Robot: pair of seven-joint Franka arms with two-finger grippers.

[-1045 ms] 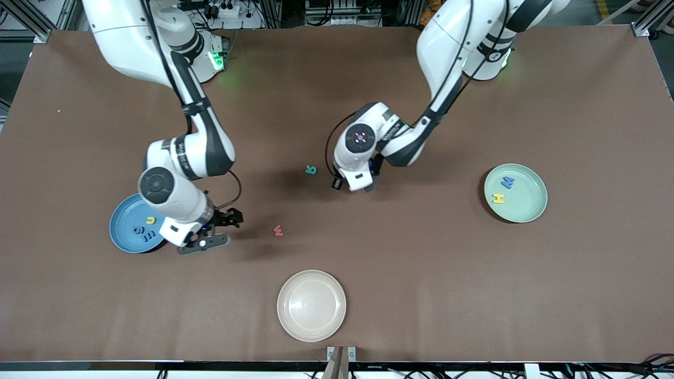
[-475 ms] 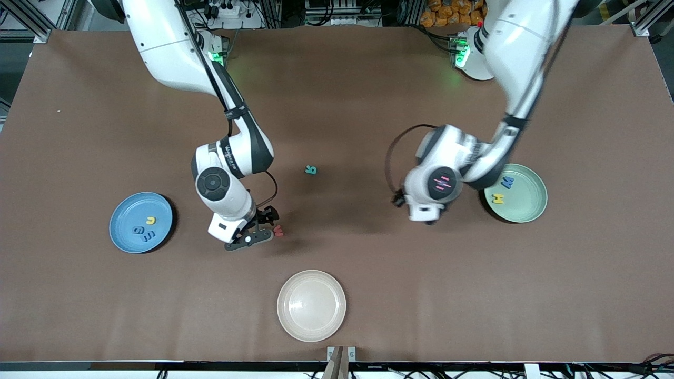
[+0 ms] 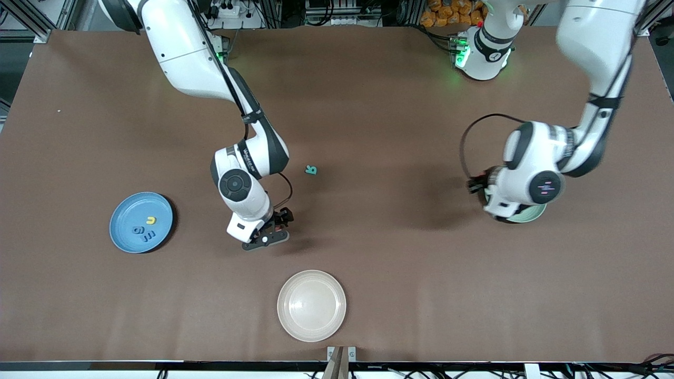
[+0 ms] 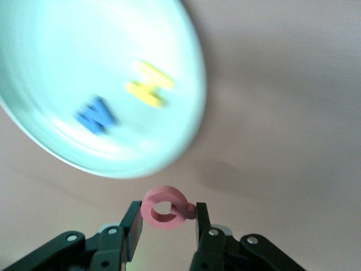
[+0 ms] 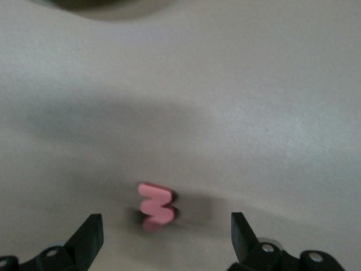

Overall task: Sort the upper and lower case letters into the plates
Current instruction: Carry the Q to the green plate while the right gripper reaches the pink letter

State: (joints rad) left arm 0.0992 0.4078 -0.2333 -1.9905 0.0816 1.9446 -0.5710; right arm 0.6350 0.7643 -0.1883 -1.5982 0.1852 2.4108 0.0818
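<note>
Counter: brown, carrying three plates and loose letters.

Left hand: I see it clenched on a red ring-shaped letter, pinched between both fingers. It hangs at the edge of the mint green plate, at the left arm's end of the counter. In the front view the wrist covers most of that plate.

Mint green plate contents: I count a blue letter and a yellow H, lying apart from each other.

Right hand: released, fingers spread wide, low over the middle of the counter. A red w lies flat on the counter between the spread fingers, touching neither. In the front view I cannot see this piece under the hand.

Sky blue plate: at the right arm's end of the counter. I read a yellow letter and two dark blue letters just beside it.

Teal letter: alone on the bare counter, near the right arm's wrist, farther from the front camera than the right hand.

Cream-white plate: nearest the front camera, nothing in it.
</note>
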